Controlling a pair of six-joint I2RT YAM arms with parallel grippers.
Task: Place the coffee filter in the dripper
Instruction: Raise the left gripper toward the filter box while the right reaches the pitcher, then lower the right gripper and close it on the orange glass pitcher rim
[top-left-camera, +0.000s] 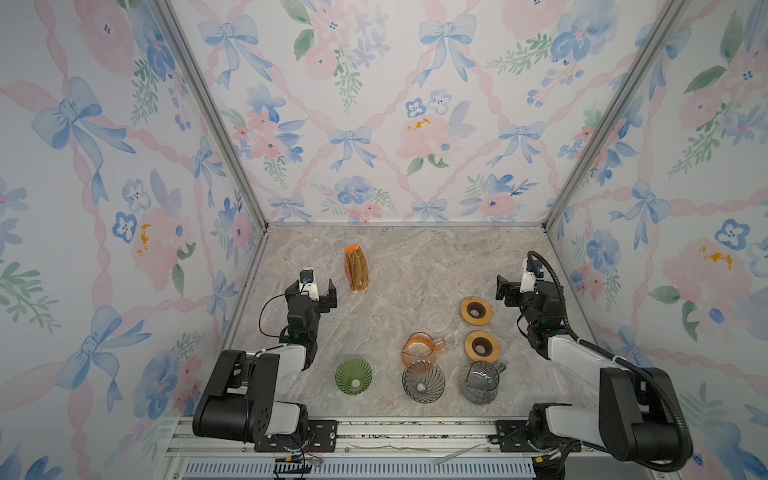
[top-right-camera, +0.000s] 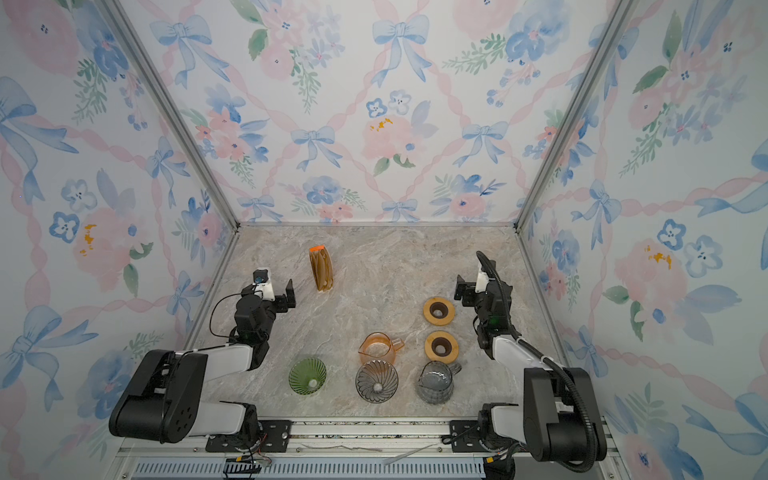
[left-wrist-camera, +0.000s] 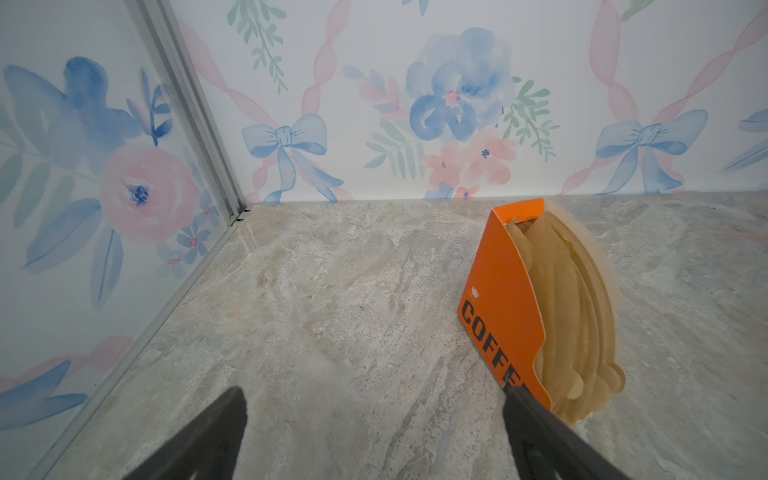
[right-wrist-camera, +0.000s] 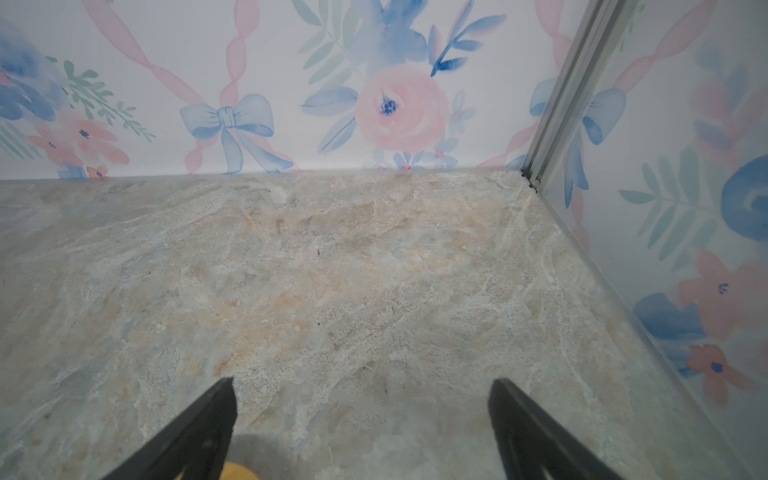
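Filter pack (top-left-camera: 356, 269) stood upright toward the table's (top-left-camera: 415, 266) back, just beside the L gripper (top-left-camera: 314, 287), on its inner side. L jaws were wide apart and empty. In the wrist view 1 finger (left-wrist-camera: 540, 436) overlapped the pack's orange sleeve; contact unclear. R gripper (top-left-camera: 519, 282) was likewise spread and empty, well apart. 2 drippers, green (top-left-camera: 353, 376) & clear (top-left-camera: 423, 381), sat near the front.

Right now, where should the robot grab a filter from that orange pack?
Probably the outermost filter's curved edge, from the open side opposite the orange sleeve: it stands on edge and filters fan out there. The open left gripper is nearest.
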